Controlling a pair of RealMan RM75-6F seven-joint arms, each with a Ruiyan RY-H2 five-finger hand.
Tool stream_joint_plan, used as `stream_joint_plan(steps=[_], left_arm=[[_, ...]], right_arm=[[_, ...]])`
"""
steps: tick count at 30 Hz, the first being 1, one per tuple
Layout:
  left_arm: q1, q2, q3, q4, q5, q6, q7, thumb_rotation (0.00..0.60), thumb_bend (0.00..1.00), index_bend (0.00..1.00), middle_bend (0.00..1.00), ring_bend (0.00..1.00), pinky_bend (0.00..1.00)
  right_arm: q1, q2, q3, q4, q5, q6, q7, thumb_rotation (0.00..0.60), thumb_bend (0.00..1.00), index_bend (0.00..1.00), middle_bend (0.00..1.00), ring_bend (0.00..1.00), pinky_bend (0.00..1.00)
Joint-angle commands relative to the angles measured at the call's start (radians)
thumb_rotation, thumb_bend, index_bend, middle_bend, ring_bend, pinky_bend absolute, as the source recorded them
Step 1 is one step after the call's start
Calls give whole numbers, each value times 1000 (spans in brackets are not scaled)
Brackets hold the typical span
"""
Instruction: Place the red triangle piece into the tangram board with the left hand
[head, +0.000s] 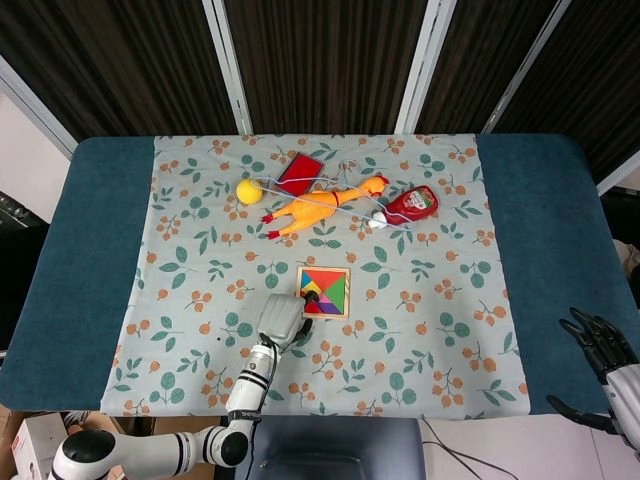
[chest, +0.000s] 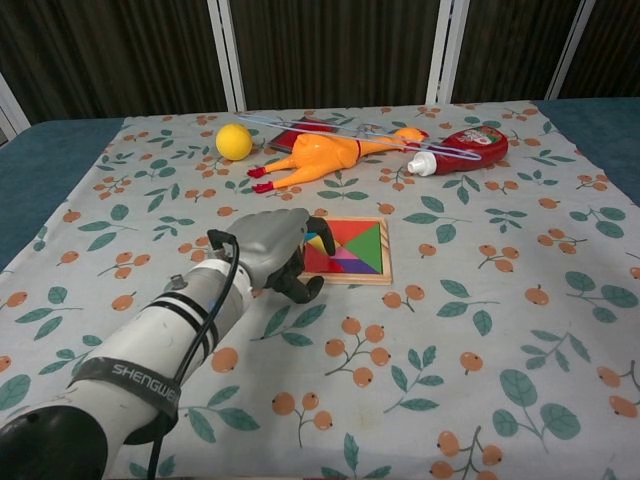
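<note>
The wooden tangram board (head: 347, 292) (chest: 350, 281) lies mid-table, filled with coloured pieces. The red triangle piece (head: 316, 306) (chest: 320, 262) lies flat in the board's near-left part. My left hand (head: 281, 318) (chest: 268, 244) rests just left of and nearer than the board. Its fingers (chest: 300, 287) are curled in beside the board's near-left corner, and nothing shows in them. My right hand (head: 601, 346) hangs off the table's near-right edge with its fingers spread and nothing in them; only the head view shows it.
At the back of the flowered cloth (head: 200, 260) lie a yellow ball (head: 247, 191) (chest: 234, 141), an orange rubber chicken (head: 325, 205) (chest: 320, 155), a red ketchup bottle (head: 412, 205) (chest: 465, 147) and a flat red card (head: 300, 172).
</note>
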Motion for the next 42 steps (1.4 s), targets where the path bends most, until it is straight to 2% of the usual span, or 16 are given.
stream_joint_plan(steps=[1,21,30,35,42], left_arm=[[2,1,1,2,-2,-3,-1,600,432,377,1000,1000,1000],[9,16,2,-12,-10,-9,-2,600,431,409,1000,1000,1000],[11,16,5,-15,13,0,-22,600,432,355,1000,1000,1000],[16,25,11,-30,24,7,-26,600,432,346,1000,1000,1000],[47,63,46,-91,51,36,-25,600,431,395,1000,1000,1000]], right_arm=[[-1,0,0,1,0,1,1,600,294,0,6,0,0],[0,-1,1,-3,4,-4,-5,600,294,0,6,0,0],[0,1,1,-3,3,-3,-3,600,294,0,6,0,0],[0,1,1,-4,4,-4,-4,600,294,0,6,0,0],[1,-1,2,-6,3,-6,-9,600,294,0,6,0,0]])
